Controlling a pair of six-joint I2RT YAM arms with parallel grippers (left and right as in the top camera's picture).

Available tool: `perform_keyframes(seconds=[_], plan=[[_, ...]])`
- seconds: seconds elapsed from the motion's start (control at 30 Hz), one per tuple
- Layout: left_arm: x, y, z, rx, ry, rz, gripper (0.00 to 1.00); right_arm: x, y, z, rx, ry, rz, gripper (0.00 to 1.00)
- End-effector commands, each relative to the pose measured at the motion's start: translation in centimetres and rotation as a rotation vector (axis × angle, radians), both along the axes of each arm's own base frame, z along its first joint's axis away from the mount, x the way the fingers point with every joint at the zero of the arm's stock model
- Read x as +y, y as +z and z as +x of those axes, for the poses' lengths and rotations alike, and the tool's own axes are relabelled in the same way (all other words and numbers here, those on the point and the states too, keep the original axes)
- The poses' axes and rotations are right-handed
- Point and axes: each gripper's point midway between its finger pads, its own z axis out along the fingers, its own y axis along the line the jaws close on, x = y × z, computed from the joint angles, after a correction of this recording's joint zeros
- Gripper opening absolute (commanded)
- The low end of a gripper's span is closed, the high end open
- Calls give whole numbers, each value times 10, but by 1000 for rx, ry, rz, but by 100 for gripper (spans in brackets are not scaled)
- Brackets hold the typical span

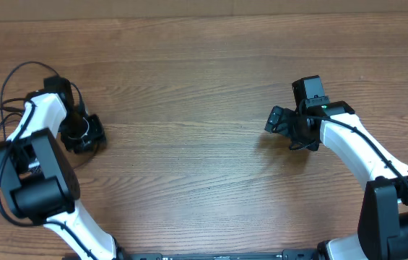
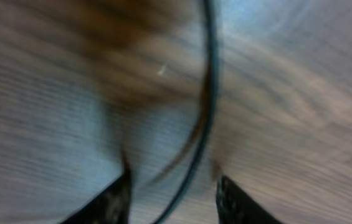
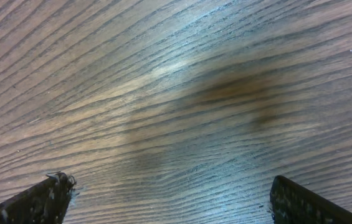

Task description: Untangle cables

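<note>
Several thin black cables (image 1: 9, 77) lie in loose loops at the far left of the wooden table (image 1: 189, 87), partly hidden behind my left arm. My left gripper (image 1: 84, 136) is low over the table just right of those loops. The left wrist view is blurred. In it, one thin cable (image 2: 208, 93) runs top to bottom between the fingers of the left gripper (image 2: 172, 180), which stand apart with a gap on both sides. My right gripper (image 1: 287, 131) is wide open and empty over bare wood at the right, and the right wrist view (image 3: 171, 182) shows the same.
Thicker black wires run along both white arms. The table's far edge is at the top of the overhead view, and the arm bases stand at the near edge.
</note>
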Motion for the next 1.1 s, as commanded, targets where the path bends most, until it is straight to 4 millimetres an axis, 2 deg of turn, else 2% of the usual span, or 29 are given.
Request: perform_keyframes(seconds=[0.0, 0.03, 0.1, 0.13, 0.33, 0.37, 0.43, 0.53, 0.57, 0.63, 0.67, 0.73, 0.8, 0.83, 0.93, 0.97, 1.07], plan=[[10, -20, -3, 49, -15, 43, 35, -2, -3, -1, 6, -9, -9, 100], [12, -24, -2, 50, -16, 53, 24, -2, -3, -1, 6, -9, -9, 100], [18, -28, 2, 42, -15, 81, 13, -2, -3, -1, 6, -9, -9, 100], [22, -29, 4, 37, -8, 107, 4, -2, -3, -1, 6, -9, -9, 100], [61, -18, 15, 9, 79, 266, 4, -2, -3, -1, 6, -9, -9, 100], [65, -15, 17, 2, 87, 269, 5, -2, -3, -1, 6, -9, -9, 100], [73, -9, 20, -6, 105, 273, 13, -2, -3, -1, 6, -9, -9, 100], [81, -4, 20, -12, 127, 270, 13, -2, -3, -1, 6, -9, -9, 100], [82, -2, 21, -15, 132, 263, 20, -2, -3, -1, 6, -9, -9, 100], [78, 1, 24, -25, 137, 228, 61, -2, -3, -1, 6, -9, -9, 100], [73, 4, 27, -35, 132, 192, 77, -2, -3, -1, 6, -9, -9, 100], [63, 11, 34, -58, 116, 134, 80, -2, -3, -1, 6, -9, -9, 100], [61, 26, 39, -67, 104, 146, 87, -2, -3, -1, 6, -9, -9, 100], [61, 29, 40, -67, 107, 156, 88, -2, -3, -1, 6, -9, -9, 100], [62, 56, 46, -105, 127, 200, 89, -2, -3, -1, 6, -9, -9, 100], [57, 73, 50, -150, 137, 206, 90, -2, -3, -1, 6, -9, -9, 100], [46, 99, 53, -212, 142, 190, 91, -2, -3, -1, 6, -9, -9, 100]])
